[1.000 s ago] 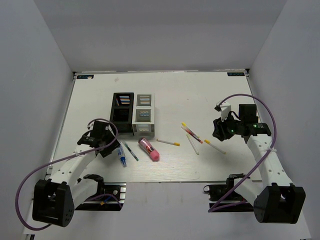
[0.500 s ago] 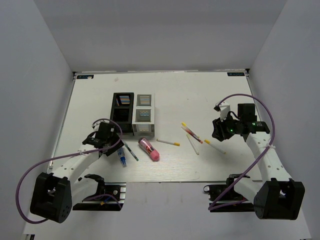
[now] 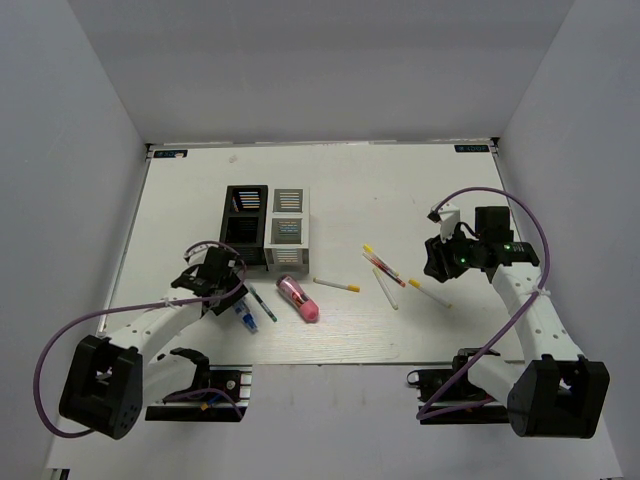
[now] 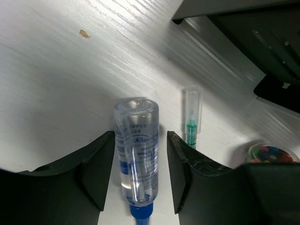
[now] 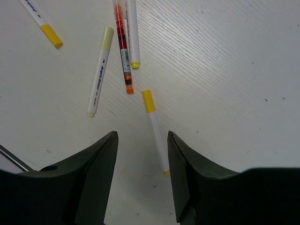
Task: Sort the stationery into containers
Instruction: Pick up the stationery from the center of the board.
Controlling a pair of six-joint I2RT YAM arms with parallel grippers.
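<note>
The blue-and-white tube (image 4: 136,150) lies on the table between the jaws of my left gripper (image 4: 140,136), which is open with a gap on each side. From above, the left gripper (image 3: 228,297) sits over the tube (image 3: 243,318). A thin green pen (image 4: 191,126) lies just right of it. The pink marker (image 3: 300,298) rests in front of the joined black container (image 3: 228,215) and white container (image 3: 285,258). My right gripper (image 5: 142,136) hangs open over a white yellow-tipped stick (image 5: 157,136). A red pen (image 5: 123,44) lies beyond it.
Other yellow-tipped sticks (image 5: 100,72) (image 5: 132,33) lie beside the red pen, and one more stick (image 3: 337,285) lies mid-table. The black container's wall (image 4: 262,42) stands close ahead of the left gripper. White walls enclose the table on three sides.
My left gripper has slid right and down over the tube, which now lies between its jaws, and the jaws have narrowed a little. The right arm has barely moved.
</note>
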